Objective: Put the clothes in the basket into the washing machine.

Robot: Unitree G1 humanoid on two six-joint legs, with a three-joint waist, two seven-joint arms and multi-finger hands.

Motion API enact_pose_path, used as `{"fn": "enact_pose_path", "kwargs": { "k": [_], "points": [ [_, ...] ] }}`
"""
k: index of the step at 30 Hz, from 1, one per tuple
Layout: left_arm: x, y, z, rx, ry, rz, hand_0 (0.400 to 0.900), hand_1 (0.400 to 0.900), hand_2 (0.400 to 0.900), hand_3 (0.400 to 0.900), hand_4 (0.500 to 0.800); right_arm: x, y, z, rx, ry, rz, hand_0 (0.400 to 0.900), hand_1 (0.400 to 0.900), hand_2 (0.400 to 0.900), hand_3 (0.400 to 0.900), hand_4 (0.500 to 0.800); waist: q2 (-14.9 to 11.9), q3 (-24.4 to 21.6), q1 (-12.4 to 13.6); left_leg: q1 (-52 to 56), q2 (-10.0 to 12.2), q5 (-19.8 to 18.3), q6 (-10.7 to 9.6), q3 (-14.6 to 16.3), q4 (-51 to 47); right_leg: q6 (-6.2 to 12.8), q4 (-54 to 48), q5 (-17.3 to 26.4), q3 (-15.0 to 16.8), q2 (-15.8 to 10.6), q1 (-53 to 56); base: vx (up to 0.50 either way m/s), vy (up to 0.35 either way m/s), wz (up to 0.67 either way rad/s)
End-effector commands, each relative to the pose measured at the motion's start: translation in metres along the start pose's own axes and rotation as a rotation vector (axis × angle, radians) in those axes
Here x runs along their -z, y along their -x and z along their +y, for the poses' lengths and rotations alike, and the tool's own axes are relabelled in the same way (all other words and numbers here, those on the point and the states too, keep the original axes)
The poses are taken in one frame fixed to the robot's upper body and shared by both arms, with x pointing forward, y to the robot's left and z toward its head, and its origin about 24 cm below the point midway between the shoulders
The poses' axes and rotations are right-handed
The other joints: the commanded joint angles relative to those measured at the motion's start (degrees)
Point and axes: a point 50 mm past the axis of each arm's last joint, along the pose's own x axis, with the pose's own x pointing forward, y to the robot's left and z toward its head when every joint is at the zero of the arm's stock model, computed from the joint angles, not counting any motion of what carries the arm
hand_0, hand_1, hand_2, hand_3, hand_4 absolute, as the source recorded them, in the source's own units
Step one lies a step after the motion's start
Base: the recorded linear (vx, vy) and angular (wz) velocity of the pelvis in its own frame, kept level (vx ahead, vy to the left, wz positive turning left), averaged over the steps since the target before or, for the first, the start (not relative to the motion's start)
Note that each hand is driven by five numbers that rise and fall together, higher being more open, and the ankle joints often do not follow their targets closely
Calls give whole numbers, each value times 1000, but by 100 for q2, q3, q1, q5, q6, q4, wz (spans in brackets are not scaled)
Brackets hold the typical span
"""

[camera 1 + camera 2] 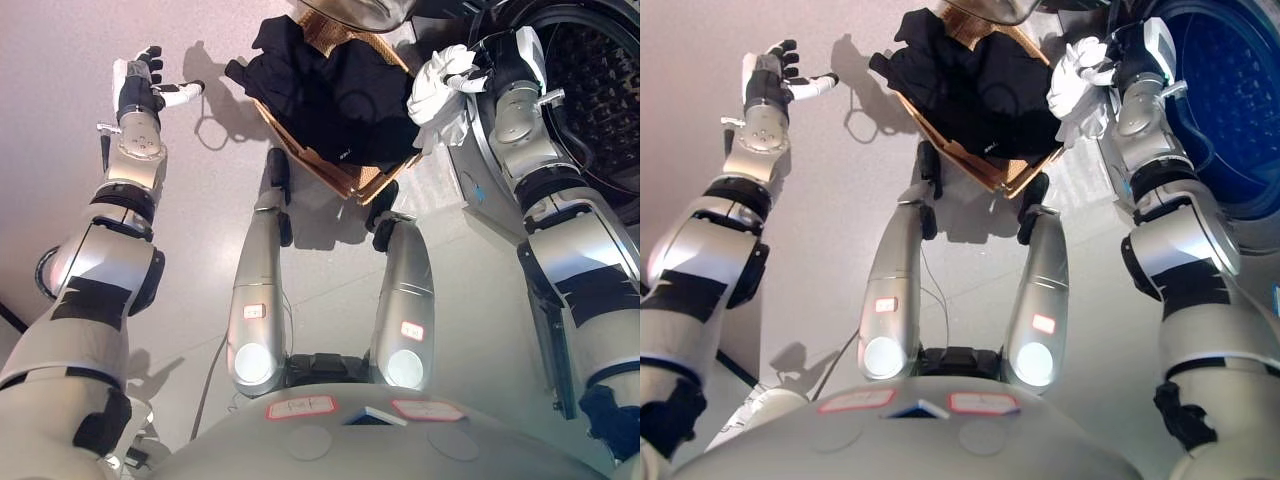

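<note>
A wicker basket (345, 178) stands on the floor ahead, heaped with black clothes (330, 85). My right hand (490, 62) is raised at the upper right, shut on a white garment (440, 90) that hangs beside the basket's right edge. Just right of it is the washing machine's open drum (600, 80) with its perforated dark inside. My left hand (150, 85) is held out over the floor at the upper left, open and holding nothing, well left of the basket.
The washing machine's front (480, 180) stands at the right, close to the basket. A round metal rim (350, 12) shows at the top edge behind the basket. Grey floor (200, 220) stretches to the left.
</note>
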Motion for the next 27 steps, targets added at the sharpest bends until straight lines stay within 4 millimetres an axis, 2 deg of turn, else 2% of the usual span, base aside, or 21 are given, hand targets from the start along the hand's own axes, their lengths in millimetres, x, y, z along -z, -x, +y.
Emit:
{"fn": "enact_pose_path", "kwargs": {
  "k": [1,4,5,6,7,8,10,11,12,14,15,17,18,19,22,24,25,26,27],
  "points": [
    [62,21,-13,-25,-9,142,900,900,900,900,800,34,10,3,33,-72,69,400,400,400,400,500,383,-869,-157,404,-169,-177,-239,-213,-524,36,-1402,864,-35,307,598,69,28,-8],
    [80,32,-24,-4,2,182,900,900,900,900,800,54,21,16,41,-246,135,400,400,400,400,500,433,-935,-197,716,-188,-53,-252,-192,-907,60,-1723,961,-1,339,836,72,36,-13],
    [81,33,-25,-3,1,183,900,900,900,900,800,54,21,16,40,-246,136,400,400,400,400,500,430,-936,-192,729,-187,-49,-252,-191,-918,60,-1732,964,0,340,847,-36,49,-16],
    [87,36,-28,1,9,198,900,900,900,900,800,61,25,20,61,-380,171,400,400,400,400,500,468,-933,-216,783,-175,152,-213,-121,-1058,37,-1892,1177,-8,349,883,-41,48,-16],
    [94,42,-34,13,15,211,900,900,900,900,800,68,30,27,62,-437,194,400,400,400,400,500,496,-949,-224,894,-181,162,-212,-100,-1140,43,-1970,1199,17,353,965,11,89,-26],
    [106,52,-46,36,25,241,900,900,900,900,800,84,41,38,92,-619,266,400,400,400,400,500,566,-996,-248,1033,-199,147,-213,-63,-1217,61,-2082,1214,55,337,1071,98,76,-22],
    [117,63,-59,68,20,262,900,900,900,900,800,93,51,47,116,-781,304,400,400,400,400,500,653,-1047,-286,1168,-228,116,-209,-4,-1265,74,-2118,1234,137,320,1154,83,90,-21],
    [126,71,-65,80,23,284,900,900,900,900,800,98,58,53,126,-848,319,400,400,400,400,500,690,-1082,-303,1247,-242,97,-202,17,-1292,79,-2143,1238,173,316,1212,55,69,-16],
    [126,71,-65,81,22,285,900,900,900,900,800,99,58,53,126,-848,321,400,400,400,400,500,687,-1088,-298,1255,-242,97,-201,20,-1297,79,-2146,1238,176,316,1219,51,71,-19],
    [143,89,-79,116,23,332,900,900,900,900,800,117,73,63,156,-980,390,400,400,400,400,500,841,-1165,-312,1510,-276,53,-187,127,-1418,90,-2245,1261,311,323,1354,74,113,-29],
    [143,89,-79,117,23,333,900,900,900,900,800,117,73,63,156,-980,391,400,400,400,400,500,839,-1163,-306,1522,-275,54,-187,132,-1425,91,-2251,1264,315,324,1363,88,136,-36],
    [151,99,-87,125,49,358,900,900,900,900,800,119,77,63,210,-1134,383,400,400,400,400,500,1009,-1259,-328,1693,-298,49,-186,265,-1590,130,-2395,1306,438,324,1415,50,96,-28],
    [151,100,-87,125,49,359,900,900,900,900,800,119,78,63,210,-1134,384,400,400,400,400,500,1007,-1262,-323,1700,-298,51,-186,270,-1597,130,-2399,1309,442,325,1418,45,100,-22],
    [158,107,-91,131,77,375,900,900,900,900,800,122,80,60,267,-1238,381,400,400,400,400,500,1143,-1306,-329,1800,-315,60,-190,334,-1689,163,-2496,1321,492,296,1496,40,88,-17],
    [164,115,-94,131,98,397,900,900,900,900,800,113,77,50,349,-1383,319,400,400,400,400,500,1326,-1370,-306,1898,-315,78,-188,363,-1758,178,-2546,1308,538,274,1566,51,71,-14],
    [168,118,-95,141,99,408,900,900,900,900,800,112,71,39,399,-1399,305,400,400,400,400,500,1419,-1416,-272,1941,-321,70,-187,374,-1779,181,-2558,1302,563,266,1586,69,57,-16],
    [84,47,-65,53,131,221,900,900,900,900,800,92,57,28,370,-1395,229,400,400,400,400,500,1507,-1591,-444,1989,-315,60,-206,458,-1865,188,-2618,1325,650,325,1597,73,55,-23],
    [77,43,-63,51,137,210,900,900,900,900,800,88,54,25,373,-1405,216,400,400,400,400,500,1487,-1485,-431,2013,-315,55,-206,469,-1865,190,-2610,1320,662,325,1611,81,67,-31],
    [91,54,-76,97,136,237,900,900,900,900,800,93,54,25,385,-1409,256,400,400,400,400,500,1529,-1506,-428,2022,-290,60,-209,495,-1862,191,-2567,1306,662,302,1581,26,7,-9]
  ]
}}
